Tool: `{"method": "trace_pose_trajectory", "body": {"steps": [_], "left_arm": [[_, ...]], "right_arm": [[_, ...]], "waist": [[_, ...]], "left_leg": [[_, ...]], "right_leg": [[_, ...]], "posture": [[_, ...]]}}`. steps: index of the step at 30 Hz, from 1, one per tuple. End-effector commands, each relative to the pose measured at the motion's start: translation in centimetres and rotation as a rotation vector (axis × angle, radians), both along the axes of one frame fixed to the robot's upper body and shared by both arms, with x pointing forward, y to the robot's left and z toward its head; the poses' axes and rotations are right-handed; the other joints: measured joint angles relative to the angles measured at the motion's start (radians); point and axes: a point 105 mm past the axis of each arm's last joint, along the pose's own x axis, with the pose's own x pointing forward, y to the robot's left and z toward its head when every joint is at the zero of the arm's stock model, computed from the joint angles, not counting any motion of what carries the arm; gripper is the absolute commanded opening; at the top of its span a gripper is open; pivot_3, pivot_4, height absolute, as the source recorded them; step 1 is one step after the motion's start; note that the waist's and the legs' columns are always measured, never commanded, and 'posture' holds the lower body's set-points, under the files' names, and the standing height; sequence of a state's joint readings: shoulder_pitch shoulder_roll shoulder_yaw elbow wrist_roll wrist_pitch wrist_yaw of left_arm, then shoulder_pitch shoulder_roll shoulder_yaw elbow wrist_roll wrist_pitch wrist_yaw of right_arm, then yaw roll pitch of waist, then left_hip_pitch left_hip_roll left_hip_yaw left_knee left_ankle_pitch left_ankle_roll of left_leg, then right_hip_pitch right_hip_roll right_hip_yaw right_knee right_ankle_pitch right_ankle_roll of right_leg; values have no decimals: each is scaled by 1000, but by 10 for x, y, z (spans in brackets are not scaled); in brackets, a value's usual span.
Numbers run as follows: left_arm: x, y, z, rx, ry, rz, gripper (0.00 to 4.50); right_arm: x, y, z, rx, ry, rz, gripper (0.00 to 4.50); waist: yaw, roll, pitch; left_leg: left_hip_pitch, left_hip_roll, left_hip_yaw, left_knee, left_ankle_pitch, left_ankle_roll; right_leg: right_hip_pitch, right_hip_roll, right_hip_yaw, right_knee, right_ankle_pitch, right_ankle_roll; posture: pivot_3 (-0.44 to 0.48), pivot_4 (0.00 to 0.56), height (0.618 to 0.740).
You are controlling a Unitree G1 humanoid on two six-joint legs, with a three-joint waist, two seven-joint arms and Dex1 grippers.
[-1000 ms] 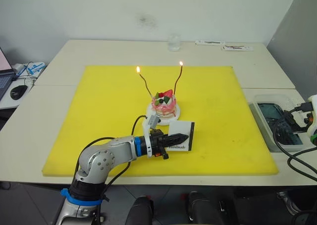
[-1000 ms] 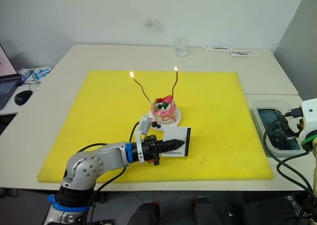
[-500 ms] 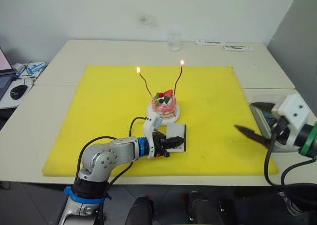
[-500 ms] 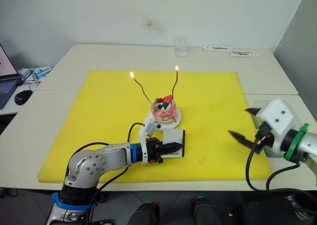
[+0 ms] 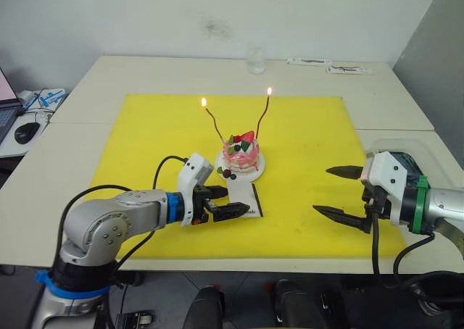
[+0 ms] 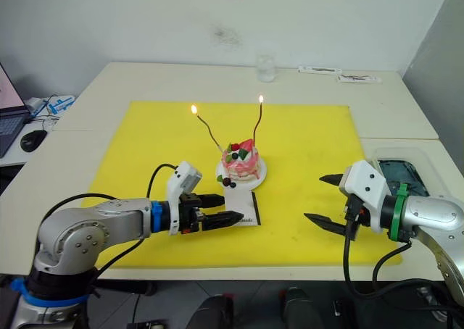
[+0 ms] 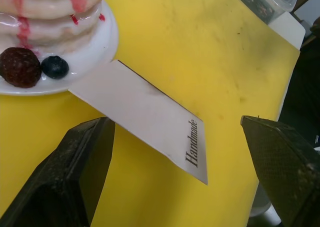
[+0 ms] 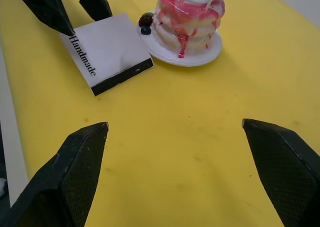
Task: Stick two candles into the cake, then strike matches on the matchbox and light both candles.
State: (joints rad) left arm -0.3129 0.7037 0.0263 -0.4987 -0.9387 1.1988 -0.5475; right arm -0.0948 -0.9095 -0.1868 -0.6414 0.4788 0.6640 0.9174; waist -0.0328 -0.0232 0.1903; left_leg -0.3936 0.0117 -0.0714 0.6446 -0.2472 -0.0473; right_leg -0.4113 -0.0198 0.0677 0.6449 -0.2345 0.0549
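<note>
The pink-and-white cake (image 5: 241, 157) sits on its white plate (image 8: 202, 54) in the middle of the yellow mat. Both candles (image 5: 212, 123) (image 5: 264, 114) stand in it, each with a flame at its tip. The white "Handmade" matchbox (image 5: 244, 202) lies flat on the mat just in front of the plate. My left gripper (image 5: 232, 201) is open at the matchbox's left edge, its fingers (image 7: 75, 172) apart on either side of the box without gripping it. My right gripper (image 5: 323, 190) hovers open and empty over the mat to the right of the matchbox. The matches are out of view.
The yellow mat (image 5: 145, 140) covers the white table. A glass (image 5: 254, 61) and flat packets (image 5: 346, 69) lie at the far edge. A clear plastic bin (image 6: 395, 171) stands at the right, behind my right arm. A mouse (image 5: 27, 132) rests on the side desk to the left.
My left gripper has opened, let go of the matchbox and drawn back to the left. My right arm has swung in from the right over the mat, open. The candles stay lit.
</note>
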Motion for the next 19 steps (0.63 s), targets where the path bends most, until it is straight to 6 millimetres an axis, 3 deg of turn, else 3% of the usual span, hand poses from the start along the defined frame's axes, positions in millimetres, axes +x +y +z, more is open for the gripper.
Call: {"method": "trace_pose_trajectory", "body": {"steps": [1,4,10,14,19], "left_arm": [[-11,16,17,34,-126,-60,4470],[-10,47,18,137,-232,-37,4470],[10,99,36,250,-458,167,4470],[8,119,34,284,-474,207,4470],[6,123,33,278,-483,221,4470]], "right_arm": [[0,0,11,-6,-49,34,4500],[1,-2,19,12,-56,39,4500],[7,-16,36,30,-126,-3,4500],[5,-22,46,52,-135,-12,4500],[9,-20,50,53,-141,-15,4500]], "waist": [[-1,0,0],[-2,0,0],[6,0,1],[4,0,1],[3,0,1]], "left_leg": [[0,0,0,0,0,0],[1,1,1,-1,0,0],[-1,1,1,1,0,0],[-3,1,1,0,0,0],[-5,2,1,-1,0,0]], "right_leg": [[0,0,0,0,0,-1],[-2,1,0,1,-1,-2],[-2,0,0,0,-1,-2],[-3,0,0,0,-1,-2],[-7,0,0,1,-1,-2]], "posture": [[0,150,740],[0,150,740],[0,150,740],[0,150,740],[0,150,740]]}}
